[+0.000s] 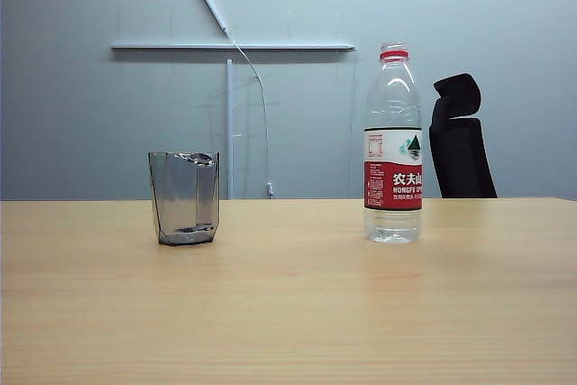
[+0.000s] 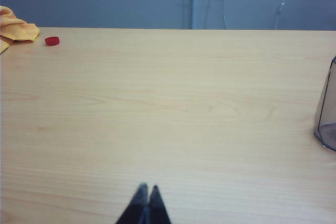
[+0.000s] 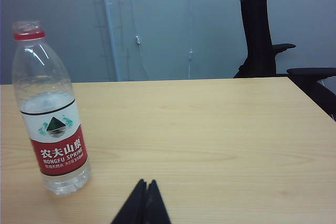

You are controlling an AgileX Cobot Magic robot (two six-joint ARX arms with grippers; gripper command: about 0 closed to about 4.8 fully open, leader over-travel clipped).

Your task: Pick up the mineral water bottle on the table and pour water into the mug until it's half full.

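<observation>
- The worktop (image 1: 288, 313) is flat, pale wood with fine lines running across it.
- The mug (image 1: 184, 197) is short and made of smoky grey see-through stuff. Its sides are flat and angled, and it gets wider at the top. It stands upright on the left part of the worktop.
- The bottle (image 1: 393, 143) is tall, clear plastic with a red ring at the neck and a red and white label. It stands upright on the right part of the worktop, well apart from the mug. It has no cap on.
- Water (image 3: 50, 103) in the bottle reaches about to the top of the label.
- The outside view shows the mug and bottle together, with no arm in sight.
- Only the left wrist view shows a small red cap (image 2: 52, 41) and an orange cloth (image 2: 16, 30), far off near the back edge of the worktop. It shows just one edge of the mug.
- The right wrist view shows the bottle close by and a black chair (image 3: 260, 30) behind the worktop.
- The left gripper (image 2: 146, 188) hangs low over bare wood. Its black fingers are pressed together, holding nothing.
- The right gripper (image 3: 147, 183) sits near the bottle but not touching it. Its fingers are closed too, with nothing between them.
</observation>
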